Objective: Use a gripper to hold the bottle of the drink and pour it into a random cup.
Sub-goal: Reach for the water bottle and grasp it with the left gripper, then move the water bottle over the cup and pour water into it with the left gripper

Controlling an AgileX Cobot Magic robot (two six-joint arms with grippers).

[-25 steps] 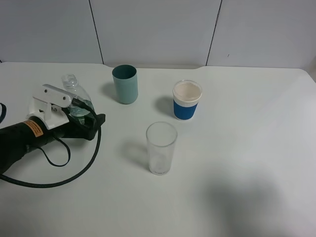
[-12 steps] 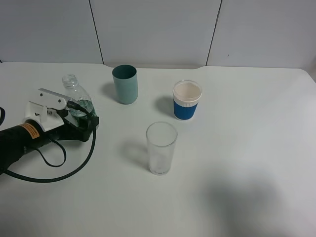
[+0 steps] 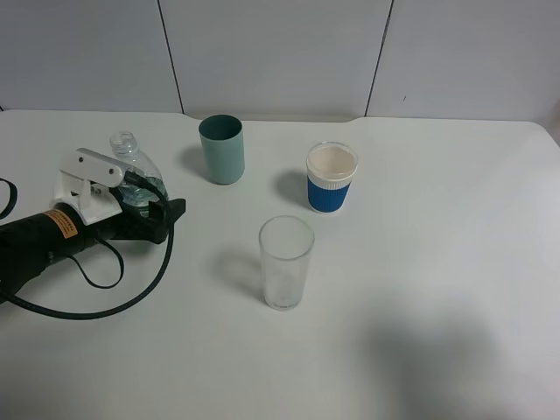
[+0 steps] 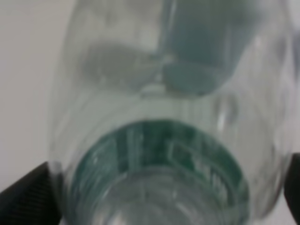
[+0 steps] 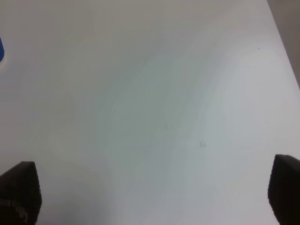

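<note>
The left wrist view is blurred. The bottle of the drink (image 4: 154,140) fills it, sitting between the left tool's (image 3: 140,199) tips, base hidden, and I cannot tell if they clamp. It stands far left on the tabletop (image 3: 437,262). The right tool (image 5: 150,197) gapes wide, empty.

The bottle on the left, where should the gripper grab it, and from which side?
Grip the bottle around its clear mid-body, coming from the left, where the left gripper straddles it. It stands neck-up and uncapped, so a side grip probably keeps it from spilling.
</note>
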